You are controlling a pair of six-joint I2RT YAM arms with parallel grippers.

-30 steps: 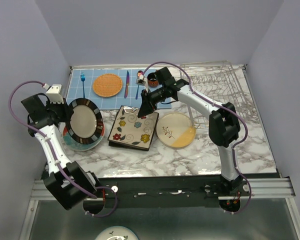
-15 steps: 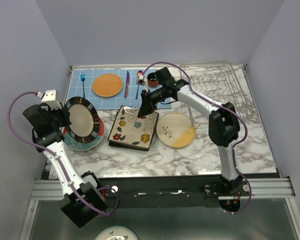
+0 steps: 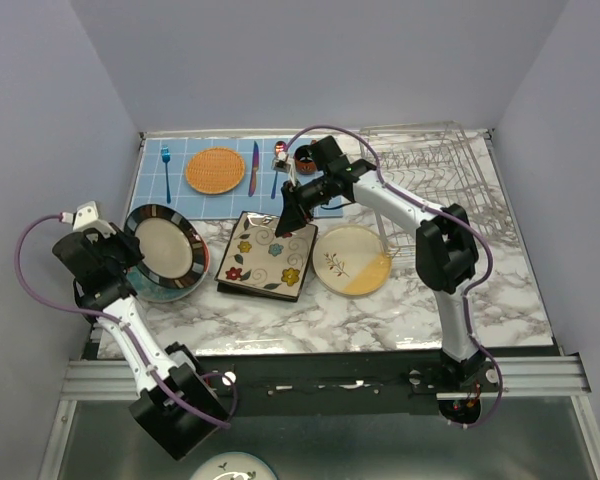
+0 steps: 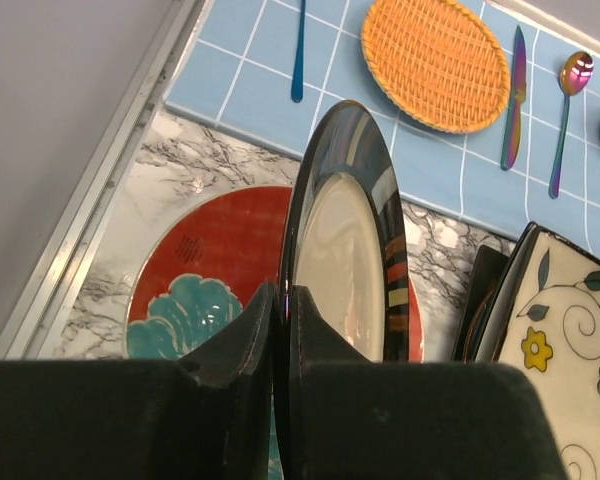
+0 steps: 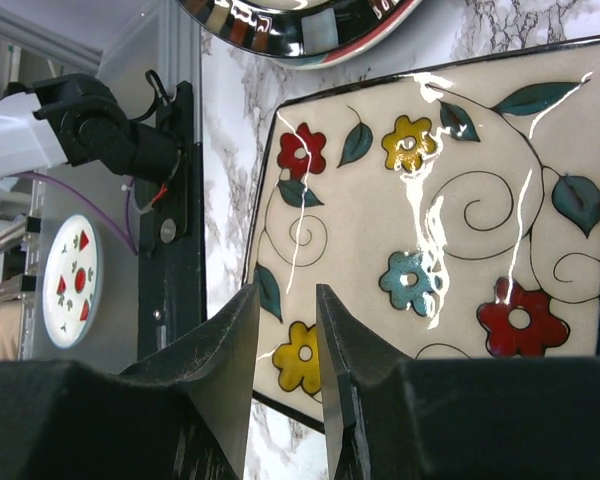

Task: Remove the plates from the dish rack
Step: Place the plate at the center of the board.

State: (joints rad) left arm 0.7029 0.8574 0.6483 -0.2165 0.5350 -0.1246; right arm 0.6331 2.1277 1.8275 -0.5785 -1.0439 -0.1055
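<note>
At nine o'clock, left gripper (image 4: 280,330) pinches the stripe-rimmed plate (image 4: 340,250) on edge above the red plate (image 4: 210,260); next it likely needs laying flat, then release; right gripper (image 5: 285,340) part-spread, empty

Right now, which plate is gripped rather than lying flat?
The round stripe-rimmed plate, pinched on edge by the left gripper above the red plate; the flowered square plate and cream round plate lie flat.

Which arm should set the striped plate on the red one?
Left. The left gripper clamps the striped plate above the red plate; the right gripper hangs open over the flowered plate.
</note>
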